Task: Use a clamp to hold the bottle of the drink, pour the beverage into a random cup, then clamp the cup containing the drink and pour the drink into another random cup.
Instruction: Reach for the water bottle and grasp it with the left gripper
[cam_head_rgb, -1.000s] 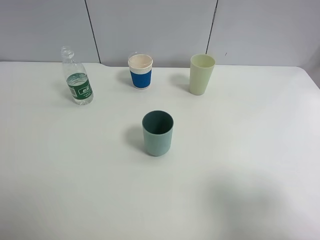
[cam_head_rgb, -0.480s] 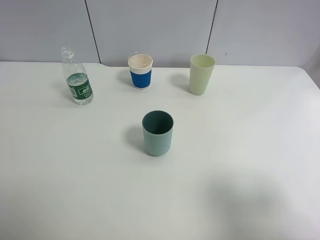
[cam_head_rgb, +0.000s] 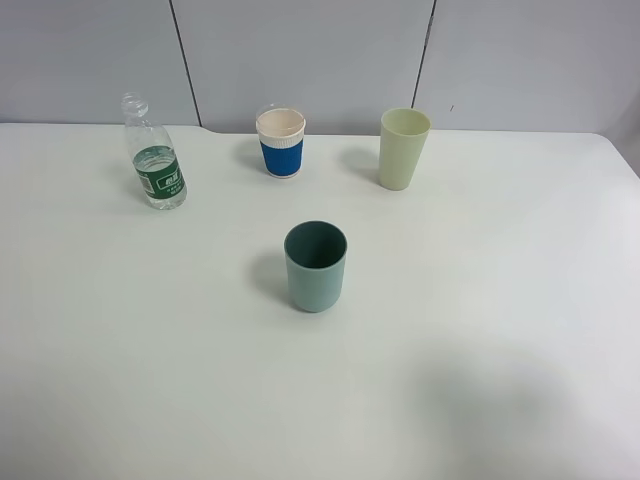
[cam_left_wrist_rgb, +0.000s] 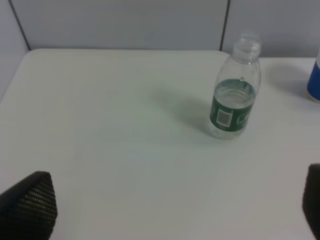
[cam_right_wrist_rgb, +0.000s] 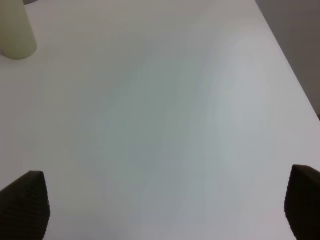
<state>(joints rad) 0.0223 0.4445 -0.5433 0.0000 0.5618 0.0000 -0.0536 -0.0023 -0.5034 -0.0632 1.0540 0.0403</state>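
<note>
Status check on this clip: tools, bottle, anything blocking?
Left tool open, empty, facing the bottle. Right tool open, empty, above the table. Bottle upright, uncapped, untouched. Nothing between left tool and bottle.

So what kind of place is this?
Probably a lab or office test room, not a home: a plain white table, grey wall panels behind it, and only a bottle, a teal cup, a blue-sleeved cup and a pale green cup set out.

Bottle green label, white marks perhaps characters, too blurred to read
</note>
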